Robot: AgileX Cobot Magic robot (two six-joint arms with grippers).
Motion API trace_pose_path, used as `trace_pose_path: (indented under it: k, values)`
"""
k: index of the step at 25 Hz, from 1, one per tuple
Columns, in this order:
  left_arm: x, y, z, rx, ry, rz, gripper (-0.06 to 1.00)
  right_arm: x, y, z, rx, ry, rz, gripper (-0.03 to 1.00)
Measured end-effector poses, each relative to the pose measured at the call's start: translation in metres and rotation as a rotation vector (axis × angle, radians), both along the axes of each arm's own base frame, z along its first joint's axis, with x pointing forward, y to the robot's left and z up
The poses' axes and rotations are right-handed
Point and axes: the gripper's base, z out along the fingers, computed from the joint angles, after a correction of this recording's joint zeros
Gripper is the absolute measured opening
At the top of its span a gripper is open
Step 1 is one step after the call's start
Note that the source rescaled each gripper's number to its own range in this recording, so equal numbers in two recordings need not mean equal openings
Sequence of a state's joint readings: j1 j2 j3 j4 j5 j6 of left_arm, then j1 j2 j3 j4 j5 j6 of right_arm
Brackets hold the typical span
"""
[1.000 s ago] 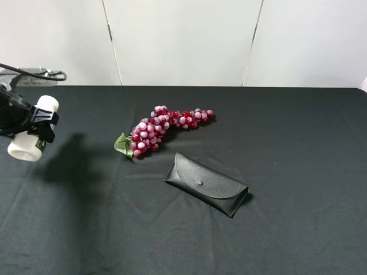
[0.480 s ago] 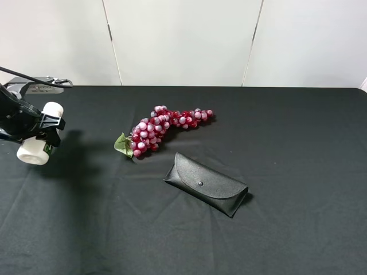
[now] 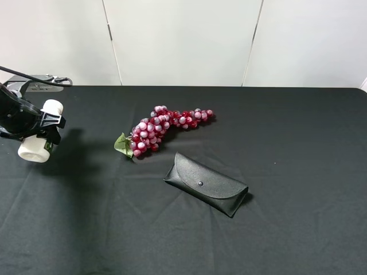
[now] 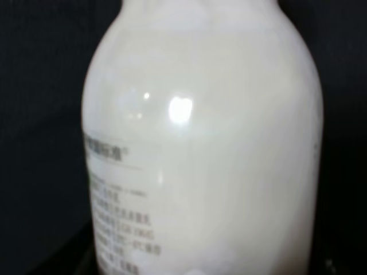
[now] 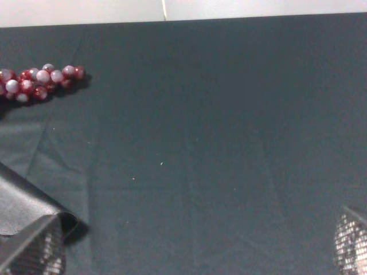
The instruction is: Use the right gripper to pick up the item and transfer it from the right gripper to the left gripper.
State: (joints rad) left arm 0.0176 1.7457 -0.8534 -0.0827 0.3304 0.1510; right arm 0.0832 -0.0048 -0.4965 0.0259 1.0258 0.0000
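The left gripper (image 3: 43, 127) jaws pinch the item (image 3: 40, 137), well apart from grape bunch (image 3: 163, 127) and glasses case (image 3: 206, 183).

A lab-like test bench: a black cloth-covered tabletop (image 3: 298, 143) reaching its far edge against plain white wall panels (image 3: 183, 40).

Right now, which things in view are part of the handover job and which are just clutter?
Part of the job:
- white plastic bottle, held off the table at far left
- left gripper, shut across the bottle's middle
- right gripper, fingertips apart, nothing between them

Just lying about:
- red grape bunch
- black glasses case
- black tablecloth
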Motion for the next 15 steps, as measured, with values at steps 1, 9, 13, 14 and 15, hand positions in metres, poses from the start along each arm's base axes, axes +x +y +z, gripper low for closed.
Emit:
trace_pose_path:
  k: [1, 9, 13, 14, 15]
  values:
    - [0.0001, 0.0000, 0.0000, 0.000, -0.001, 0.000, 0.03, 0.0000, 0.0000, 0.0000, 0.000, 0.000, 0.000, 1.00]
    - [0.0013, 0.0002, 0.0007, 0.001, -0.016, 0.002, 0.89, 0.0000, 0.0000, 0.0000, 0.000, 0.000, 0.000, 1.00]
    - [0.0013, 0.0001, 0.0007, 0.000, -0.016, 0.004, 0.97, 0.0000, 0.0000, 0.0000, 0.000, 0.000, 0.000, 1.00]
    - [0.0013, 0.0001, 0.0007, 0.000, -0.016, 0.004, 0.98, 0.0000, 0.0000, 0.0000, 0.000, 0.000, 0.000, 1.00]
    - [0.0013, 0.0001, 0.0007, -0.001, -0.016, 0.005, 0.98, 0.0000, 0.0000, 0.0000, 0.000, 0.000, 0.000, 1.00]
